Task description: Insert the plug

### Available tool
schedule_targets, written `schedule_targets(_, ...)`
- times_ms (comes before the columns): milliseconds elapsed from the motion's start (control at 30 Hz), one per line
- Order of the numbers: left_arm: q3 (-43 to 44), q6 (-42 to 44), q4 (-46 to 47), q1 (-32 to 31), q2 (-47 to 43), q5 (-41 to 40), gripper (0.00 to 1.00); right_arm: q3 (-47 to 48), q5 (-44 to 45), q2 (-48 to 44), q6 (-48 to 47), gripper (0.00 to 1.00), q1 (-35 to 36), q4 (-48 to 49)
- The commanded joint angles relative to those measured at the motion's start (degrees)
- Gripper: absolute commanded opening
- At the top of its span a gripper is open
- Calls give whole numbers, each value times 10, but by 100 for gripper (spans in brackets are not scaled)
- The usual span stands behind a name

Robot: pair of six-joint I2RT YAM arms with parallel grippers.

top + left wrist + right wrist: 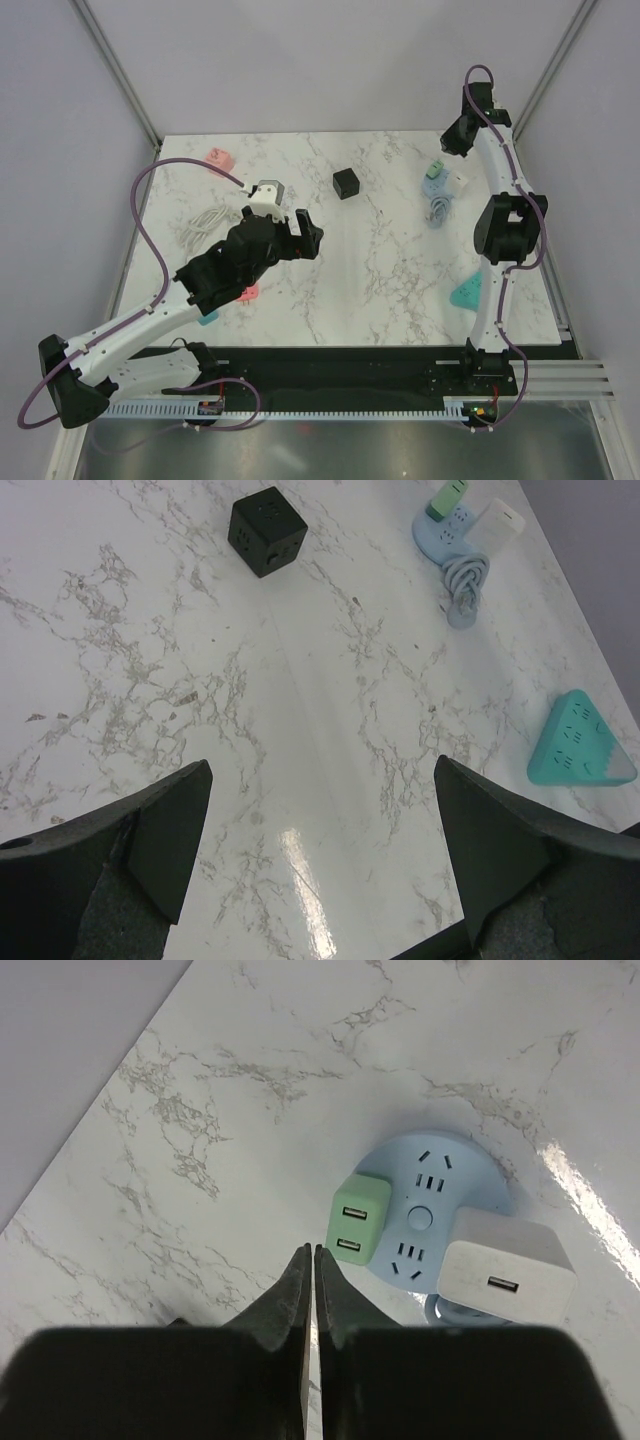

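A round light-blue socket hub (pixel 424 1174) lies at the table's back right, also seen from above (pixel 436 186). A green USB plug (pixel 357 1217) and a white USB plug (pixel 507 1266) sit plugged into its top. My right gripper (pixel 311 1250) hangs just behind the green plug, jaws shut with nothing between them. In the top view it (pixel 455 140) is above the hub. My left gripper (pixel 320 810) is open and empty over bare marble left of centre (pixel 310 235).
A black cube socket (pixel 347 184) stands mid-table. A teal triangular socket (pixel 468 292) lies at the right front. A pink socket (pixel 220 159) and a coiled white cable (pixel 205 225) lie at the left. A grey-blue cord (pixel 463 585) trails from the hub.
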Motion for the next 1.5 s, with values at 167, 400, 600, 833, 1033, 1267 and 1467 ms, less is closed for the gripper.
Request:
schedule_targets(167, -1, 21, 21, -5, -9, -26, 100, -31, -32, 27, -12, 2, 1, 35)
schedule_targets(400, -1, 23, 20, -4, -1, -31, 100, -54, -17, 59, -15, 0, 0, 36)
schedule_targets(600, 4, 41, 20, -5, 1, -49, 100, -28, -37, 54, -29, 0, -2, 36)
schedule_targets(833, 6, 8, 9, -5, -29, -87, 100, 12, -72, -8, -49, 8, -2, 36)
schedule_targets(1033, -2, 2, -7, -5, -66, -57, 100, -95, -97, -120, -83, 40, 29, 40)
schedule_targets(1267, 53, -140, -206, 33, -14, -142, 93, -385, -99, -340, -105, 98, 115, 105)
schedule_targets(1467, 56, -225, -287, 160, 71, -35, 90, -591, -137, -512, -99, 98, 180, 182)
